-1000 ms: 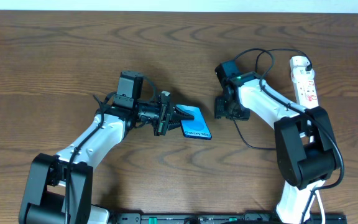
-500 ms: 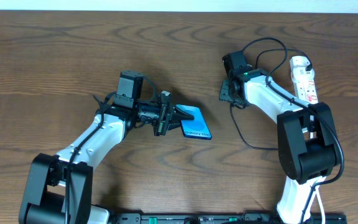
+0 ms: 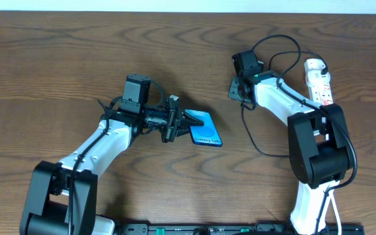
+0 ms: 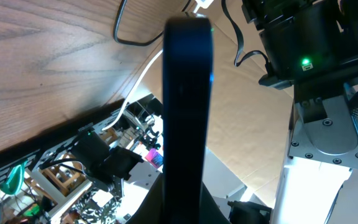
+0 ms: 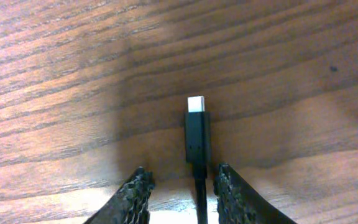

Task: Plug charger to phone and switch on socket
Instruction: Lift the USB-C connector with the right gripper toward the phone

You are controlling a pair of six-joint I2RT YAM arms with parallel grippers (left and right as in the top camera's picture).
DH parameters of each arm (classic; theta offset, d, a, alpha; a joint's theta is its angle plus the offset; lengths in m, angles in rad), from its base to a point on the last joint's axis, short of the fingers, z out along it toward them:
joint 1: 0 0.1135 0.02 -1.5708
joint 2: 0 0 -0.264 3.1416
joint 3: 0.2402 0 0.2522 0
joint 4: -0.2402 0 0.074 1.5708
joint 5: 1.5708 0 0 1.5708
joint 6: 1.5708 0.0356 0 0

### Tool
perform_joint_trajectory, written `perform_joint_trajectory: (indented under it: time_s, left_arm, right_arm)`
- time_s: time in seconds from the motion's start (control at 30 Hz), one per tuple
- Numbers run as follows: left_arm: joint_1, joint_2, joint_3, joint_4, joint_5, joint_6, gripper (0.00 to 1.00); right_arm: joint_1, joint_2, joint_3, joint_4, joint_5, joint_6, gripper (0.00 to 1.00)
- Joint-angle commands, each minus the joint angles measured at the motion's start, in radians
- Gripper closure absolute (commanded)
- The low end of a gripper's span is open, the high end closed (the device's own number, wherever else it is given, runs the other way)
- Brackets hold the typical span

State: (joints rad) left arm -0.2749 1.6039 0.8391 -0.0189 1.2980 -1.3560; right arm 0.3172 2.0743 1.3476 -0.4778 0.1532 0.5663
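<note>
Small white writing on the slim, black-edged smartphone (image 3: 205, 132) with a bright blue screen reads "Galaxy S25". It is held up above the middle of the brown wooden bench (image 3: 57, 52), one end pinched tight in the left gripper (image 3: 188, 123) fingers. The thin black charger cable (image 5: 197, 140), silver-tipped, lies on the bench between the right gripper (image 5: 183, 173) fingers, which are spread either side of it and not touching. The narrow white power strip (image 3: 320, 81) lies at the far right.

The right hand (image 3: 236, 89) has drawn back from the middle of the desk (image 3: 57, 52) toward its far edge, turning as it went. Its fingers have narrowed about the charger (image 5: 197, 134), and the arm's own cable loop has swung nearer that far edge.
</note>
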Motion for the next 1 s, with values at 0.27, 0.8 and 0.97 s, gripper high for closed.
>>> perform_joint_trajectory:
  time_s: [0.27,0.8,0.97]
  left_arm:
    - [0.005,-0.007,0.023,0.004,0.018,0.020,0.93]
    - [0.005,-0.007,0.023,0.004,0.019,0.020,0.93]
    - [0.005,-0.007,0.023,0.005,0.018,0.020,0.93]
  right_arm:
    - [0.042,0.094,-0.040,-0.088,0.023,0.003,0.59]
    - [0.064,0.093,-0.039,-0.139,0.055,-0.001,0.99]
    - [0.051,0.070,-0.039,-0.155,-0.053,-0.088,0.99]
